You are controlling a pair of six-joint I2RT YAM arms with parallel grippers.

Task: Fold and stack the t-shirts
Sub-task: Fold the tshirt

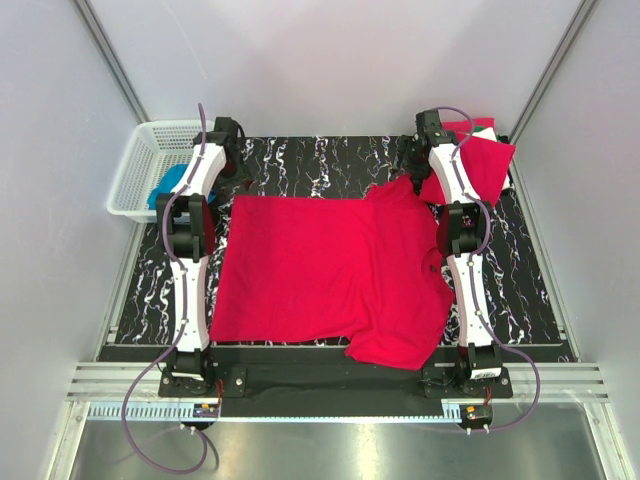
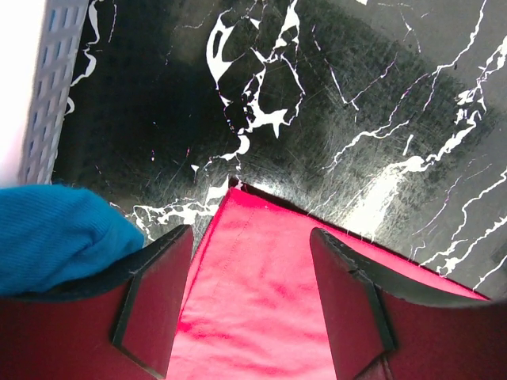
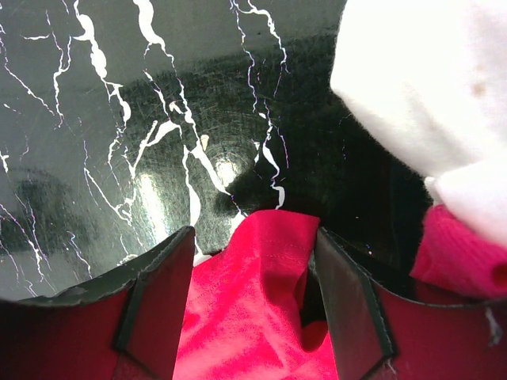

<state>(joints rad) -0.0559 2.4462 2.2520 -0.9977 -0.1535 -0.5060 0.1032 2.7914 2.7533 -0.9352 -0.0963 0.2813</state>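
A bright red t-shirt [image 1: 330, 270] lies spread on the black marbled mat, its near right sleeve hanging over the front edge. My left gripper [image 2: 249, 231] is open over the shirt's far left corner [image 2: 238, 198], one finger on each side of it. At the far right corner, a raised fold of the same red fabric [image 3: 273, 261] sits between the fingers of my open right gripper [image 3: 253, 231]. From above, the left gripper [image 1: 228, 170] and right gripper [image 1: 410, 165] are both at the shirt's far edge. A folded red t-shirt [image 1: 475, 165] rests at the far right, white and green showing beneath it [image 1: 487, 128].
A white plastic basket [image 1: 140, 160] stands at the far left holding a blue cloth [image 1: 172, 185], which also shows in the left wrist view [image 2: 55, 237]. White cloth [image 3: 420, 87] and a red cuff [image 3: 459, 253] lie just right of the right gripper. Grey walls enclose the mat.
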